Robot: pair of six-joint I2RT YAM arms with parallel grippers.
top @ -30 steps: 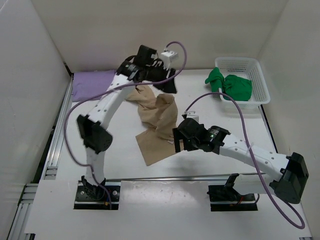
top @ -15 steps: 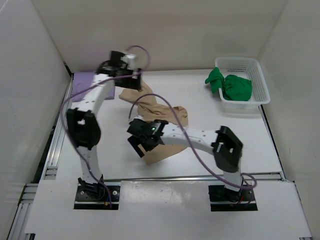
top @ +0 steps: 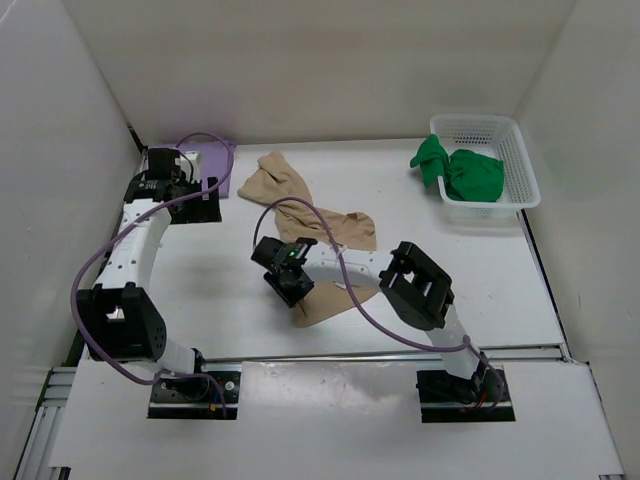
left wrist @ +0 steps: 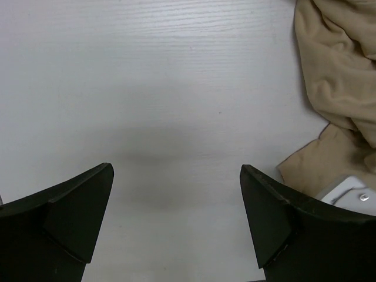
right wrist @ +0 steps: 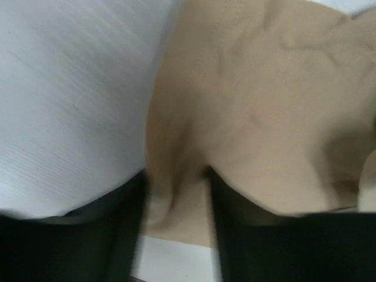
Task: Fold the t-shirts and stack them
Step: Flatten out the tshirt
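Note:
The tan t-shirt (top: 300, 215) lies crumpled across the middle of the table, stretched from back left to front. My right gripper (top: 290, 283) is low on its near left edge. In the right wrist view the right gripper (right wrist: 176, 194) has its dark fingers (right wrist: 111, 223) pressed on either side of a raised fold of tan t-shirt (right wrist: 264, 88). My left gripper (top: 195, 192) hangs open over bare table at the back left; in its wrist view the left gripper (left wrist: 176, 176) holds nothing, with the tan t-shirt (left wrist: 335, 76) to its right. The lavender t-shirt (top: 217, 153) peeks out behind the left arm. The green t-shirt (top: 465, 172) sits in the basket.
The white mesh basket (top: 523, 160) stands at the back right, with the green cloth hanging over its left rim. White walls close in the table on three sides. The right arm's purple cable (top: 330, 265) loops over the tan cloth.
The left gripper opened, let go of the tan t-shirt and swung to the far back left. The right arm swept left to the shirt's near edge and closed its jaws on a fold.

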